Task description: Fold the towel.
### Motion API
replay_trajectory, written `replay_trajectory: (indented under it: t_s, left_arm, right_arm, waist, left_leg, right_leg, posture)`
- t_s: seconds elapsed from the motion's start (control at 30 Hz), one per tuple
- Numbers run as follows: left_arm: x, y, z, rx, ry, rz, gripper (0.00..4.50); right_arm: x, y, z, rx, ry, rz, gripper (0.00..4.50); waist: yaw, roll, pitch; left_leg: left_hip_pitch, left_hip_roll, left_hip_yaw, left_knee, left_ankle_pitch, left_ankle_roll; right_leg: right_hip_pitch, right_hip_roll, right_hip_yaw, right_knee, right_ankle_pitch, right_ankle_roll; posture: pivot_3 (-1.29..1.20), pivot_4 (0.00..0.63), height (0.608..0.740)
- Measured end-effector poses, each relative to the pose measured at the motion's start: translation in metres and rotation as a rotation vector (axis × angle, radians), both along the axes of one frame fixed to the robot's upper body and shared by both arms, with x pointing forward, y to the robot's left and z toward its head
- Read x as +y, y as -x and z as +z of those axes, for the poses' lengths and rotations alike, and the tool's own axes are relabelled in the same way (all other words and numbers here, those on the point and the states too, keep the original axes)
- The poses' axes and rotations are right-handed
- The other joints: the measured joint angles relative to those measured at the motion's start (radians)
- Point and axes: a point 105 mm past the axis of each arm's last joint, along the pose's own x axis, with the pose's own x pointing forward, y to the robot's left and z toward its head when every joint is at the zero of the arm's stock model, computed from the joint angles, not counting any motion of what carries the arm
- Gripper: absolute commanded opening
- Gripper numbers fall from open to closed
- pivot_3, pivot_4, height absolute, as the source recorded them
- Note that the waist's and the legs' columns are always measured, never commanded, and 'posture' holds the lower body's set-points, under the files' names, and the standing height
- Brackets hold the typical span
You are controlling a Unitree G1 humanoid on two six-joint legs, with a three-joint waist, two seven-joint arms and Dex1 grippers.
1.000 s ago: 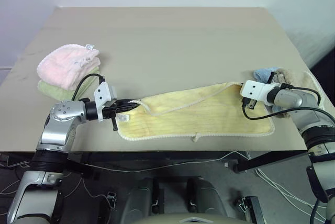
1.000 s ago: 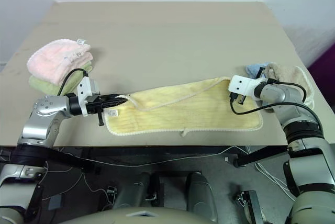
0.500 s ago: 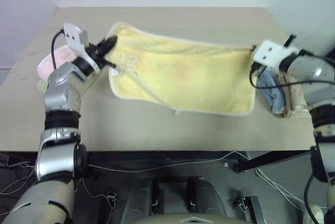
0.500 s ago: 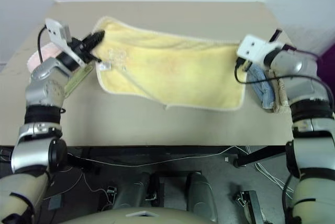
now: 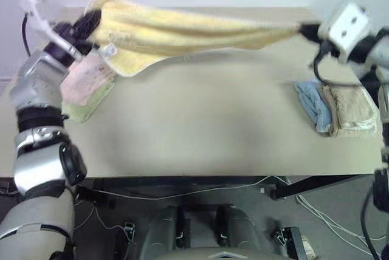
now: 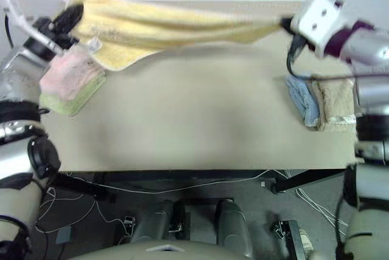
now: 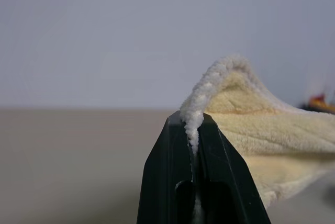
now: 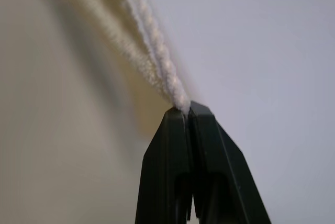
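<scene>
The towel (image 5: 182,32), pale yellow fluffy terry with a corded stitched border, is held stretched in the air above the far part of the tabletop (image 5: 200,126), its long axis running from left to right. One corner is clamped between the closed fingers of the left tool (image 7: 194,130); the opposite end is pinched by the shut right tool (image 8: 187,113). A loose flap sags at the left end over a pink folded towel (image 5: 86,81) stacked on a green one (image 5: 85,109). Folded blue (image 5: 311,107) and beige (image 5: 347,111) cloths lie at the right edge.

towel (image 5: 182,32) fluffy terry cloth, table (image 5: 200,126) matt smooth
</scene>
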Motion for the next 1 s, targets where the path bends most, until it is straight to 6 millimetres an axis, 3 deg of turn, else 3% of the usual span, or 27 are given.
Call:
replay_trajectory:
  t_s: [0.1,0.2,0.33,0.53,0.6,0.7,0.93,1.0]
  left_arm:
    - [-0.004,0.034,-0.051,0.133,-0.048,-0.112,0.00]
    - [-0.006,0.062,-0.081,0.240,-0.069,-0.177,0.00]
    - [-0.002,0.093,-0.095,0.313,-0.093,-0.202,0.00]
    - [-0.005,0.111,-0.103,0.349,-0.135,-0.218,0.00]
    - [-0.005,0.112,-0.105,0.360,-0.135,-0.210,0.00]
    - [-0.005,0.104,-0.106,0.367,-0.146,-0.174,0.00]
    - [0.000,0.073,-0.110,0.371,-0.117,-0.018,0.00]
    - [0.007,0.062,-0.113,0.376,-0.114,0.055,0.00]
  right_arm:
    - [-0.004,0.032,-0.039,0.194,-0.021,0.013,0.01]
    - [-0.009,0.057,-0.057,0.315,-0.035,0.011,0.01]
    - [-0.006,0.080,-0.060,0.397,-0.065,0.034,0.01]
    - [-0.002,0.092,-0.063,0.470,-0.058,0.065,0.01]
    - [-0.001,0.088,-0.063,0.459,-0.046,0.062,0.01]
    - [0.000,0.066,-0.057,0.399,-0.024,0.041,0.01]
    - [0.008,0.007,-0.063,0.297,0.007,0.000,0.01]
    - [0.015,-0.018,-0.063,0.262,0.009,-0.011,0.01]
  waist:
    - [0.003,0.000,0.000]
    - [0.002,0.000,0.000]
    - [0.001,0.000,0.000]
    - [0.004,0.001,0.000]
    - [0.003,0.001,0.000]
    - [0.001,0.001,0.000]
    - [0.000,0.001,0.000]
    - [-0.003,0.001,0.000]
  left_leg:
    - [0.000,0.000,-0.002,0.002,-0.001,0.000]
    - [0.001,0.001,-0.003,0.003,-0.001,-0.001]
    - [0.002,0.001,-0.004,0.002,-0.004,-0.003]
    - [0.001,-0.001,-0.004,0.001,-0.004,-0.002]
    - [0.001,-0.001,-0.004,0.001,-0.004,-0.002]
    - [0.002,-0.001,-0.004,0.000,-0.005,-0.001]
    - [-0.001,-0.002,-0.003,0.000,-0.002,-0.001]
    - [-0.001,-0.002,-0.002,0.000,-0.001,-0.001]
  right_leg:
    - [0.001,-0.001,0.000,0.000,0.000,0.000]
    - [0.001,-0.004,0.000,0.001,0.000,-0.001]
    - [0.001,-0.006,0.000,0.001,0.000,-0.002]
    - [0.000,-0.008,0.000,-0.001,-0.002,-0.006]
    - [0.000,-0.008,0.000,-0.001,-0.002,-0.006]
    - [-0.004,-0.008,0.000,-0.001,-0.002,-0.007]
    - [-0.003,-0.008,0.000,-0.001,0.001,-0.003]
    - [-0.003,-0.007,0.000,0.000,0.001,-0.002]
  posture:
    - [0.00,0.150,0.701]
    - [0.00,0.150,0.701]
    - [0.00,0.150,0.701]
    - [0.00,0.150,0.701]
    - [0.00,0.150,0.701]
    - [0.00,0.150,0.701]
    - [0.00,0.150,0.701]
    - [0.00,0.150,0.701]
